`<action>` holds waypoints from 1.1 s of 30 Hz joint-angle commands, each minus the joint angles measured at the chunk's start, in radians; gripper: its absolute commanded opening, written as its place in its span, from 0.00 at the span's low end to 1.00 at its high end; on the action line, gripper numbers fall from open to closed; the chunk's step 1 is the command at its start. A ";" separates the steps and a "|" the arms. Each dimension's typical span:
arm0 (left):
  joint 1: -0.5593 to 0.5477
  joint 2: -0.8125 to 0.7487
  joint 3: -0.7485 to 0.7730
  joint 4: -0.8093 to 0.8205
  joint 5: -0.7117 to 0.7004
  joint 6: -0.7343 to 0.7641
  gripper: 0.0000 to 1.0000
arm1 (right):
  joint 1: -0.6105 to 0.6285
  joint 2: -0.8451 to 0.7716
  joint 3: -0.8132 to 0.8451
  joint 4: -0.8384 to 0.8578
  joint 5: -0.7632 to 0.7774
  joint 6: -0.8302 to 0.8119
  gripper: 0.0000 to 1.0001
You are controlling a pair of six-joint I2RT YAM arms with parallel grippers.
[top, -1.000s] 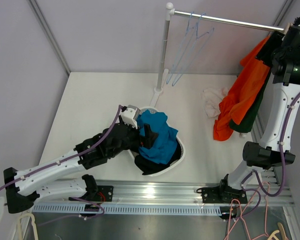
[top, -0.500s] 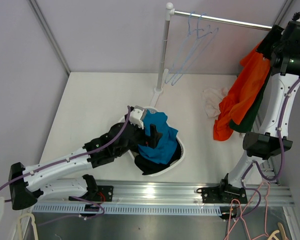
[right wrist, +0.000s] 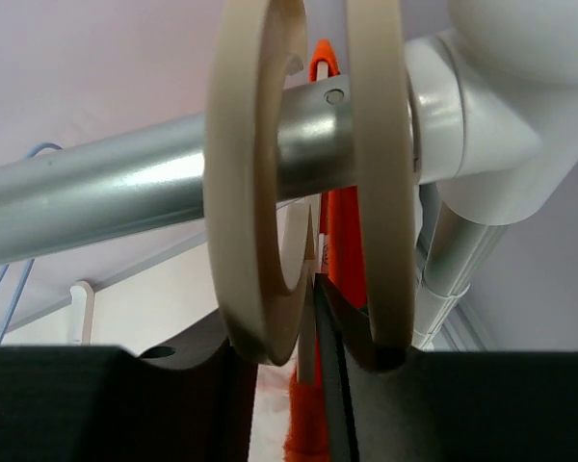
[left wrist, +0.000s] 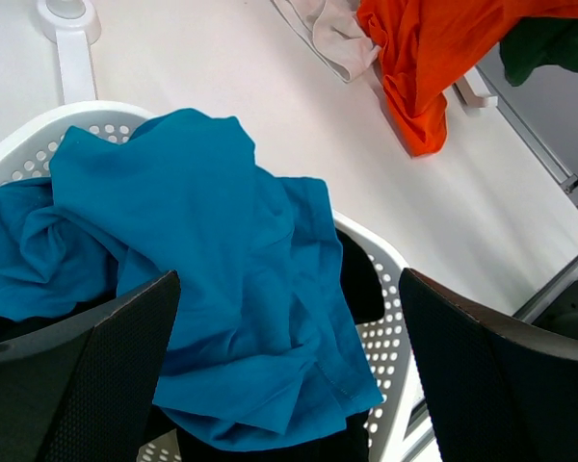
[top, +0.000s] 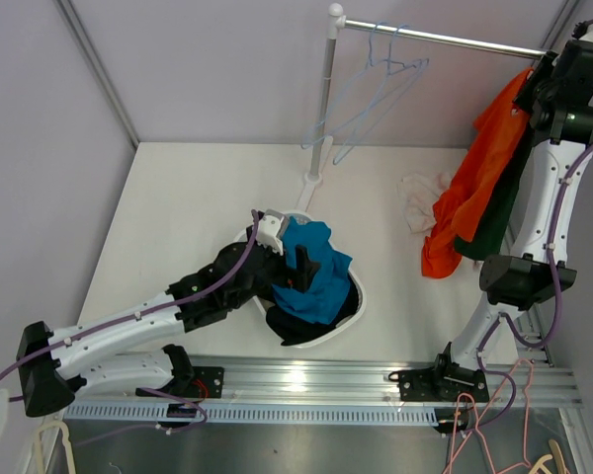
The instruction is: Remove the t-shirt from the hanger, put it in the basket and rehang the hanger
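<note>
**Hanging on the rail: the orange t-shirt, with the right gripper at the hooks**

The orange t-shirt (top: 474, 193) hangs at the right end of the metal rail (top: 445, 39), in front of a dark green garment (top: 494, 212). Its lower edge is bunched on the table (top: 178, 197). The right gripper (right wrist: 318, 377) sits just under two pale wooden hanger hooks (right wrist: 255, 192) that loop over the rail. Whether it grips a hook I cannot tell. The left gripper (left wrist: 287, 289) is spread wide and holds nothing. It hovers over a blue shirt (left wrist: 193, 241) in the white basket (left wrist: 385, 346).
</note>
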 commanded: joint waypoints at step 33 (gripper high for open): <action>0.039 -0.022 -0.034 0.056 0.017 0.040 1.00 | 0.244 0.024 0.067 0.254 0.172 -0.241 0.00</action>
